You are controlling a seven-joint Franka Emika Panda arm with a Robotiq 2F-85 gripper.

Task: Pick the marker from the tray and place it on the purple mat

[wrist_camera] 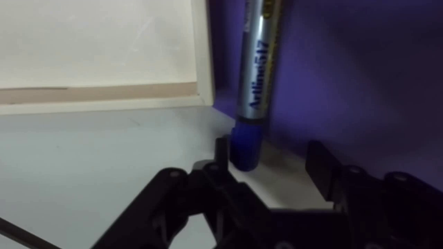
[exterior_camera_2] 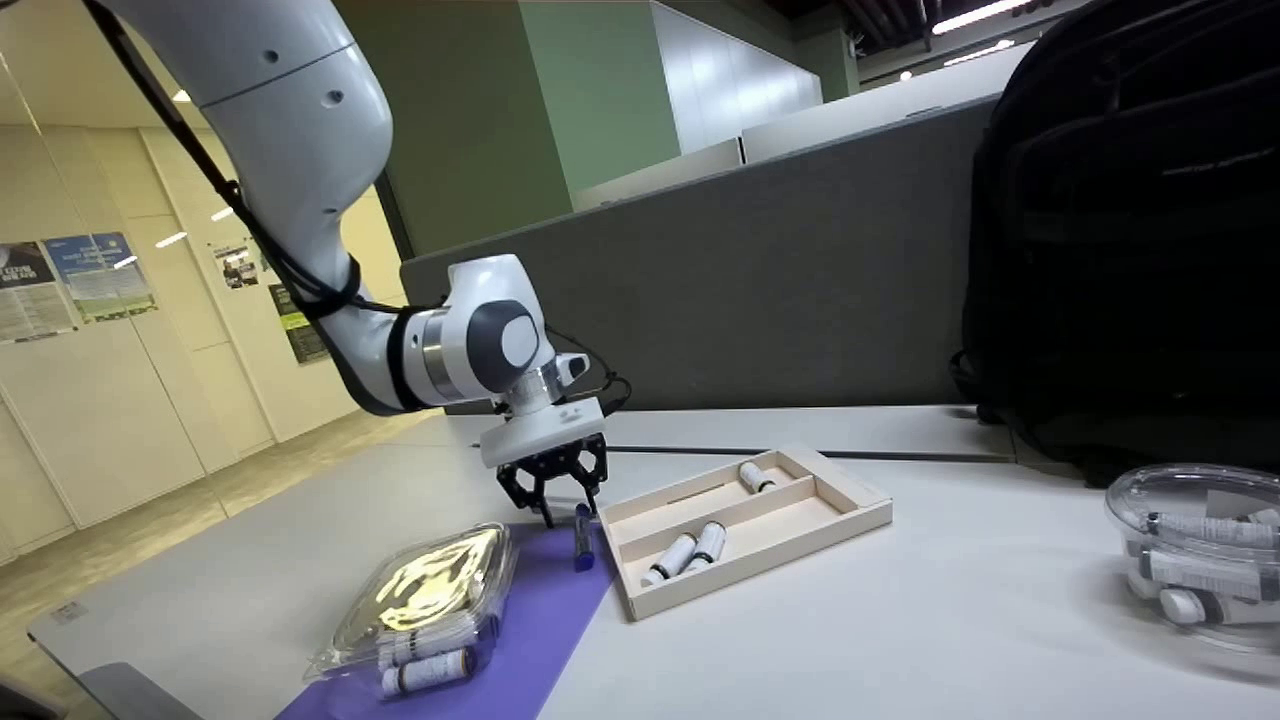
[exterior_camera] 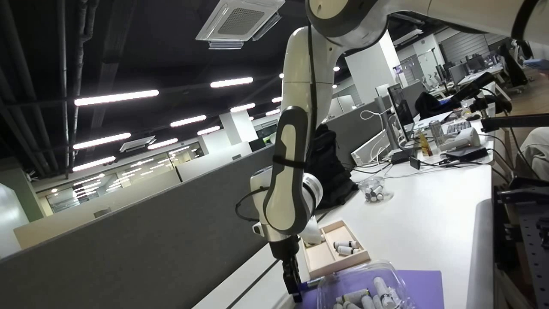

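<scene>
The marker (wrist_camera: 258, 69) has a silver barrel and blue cap. It lies on the purple mat (wrist_camera: 332, 69) beside the tray's outer wall, its cap end reaching past the mat's edge over the white tabletop. It also shows in both exterior views (exterior_camera: 315, 282) (exterior_camera_2: 584, 540). My gripper (wrist_camera: 268, 152) is open and low, with the cap between its fingers, close to the left finger and well apart from the right one. Both exterior views show the gripper (exterior_camera: 295, 292) (exterior_camera_2: 570, 512) down at the mat's end. The light wooden tray (exterior_camera_2: 760, 562) holds several small white bottles.
A clear plastic box (exterior_camera_2: 430, 590) with white bottles stands on the mat near the marker, also in an exterior view (exterior_camera: 388, 269). A round clear tub (exterior_camera_2: 1190, 550) stands beyond the tray. A black backpack (exterior_camera_2: 1120, 250) and grey partition (exterior_camera_2: 780, 290) border the table's back.
</scene>
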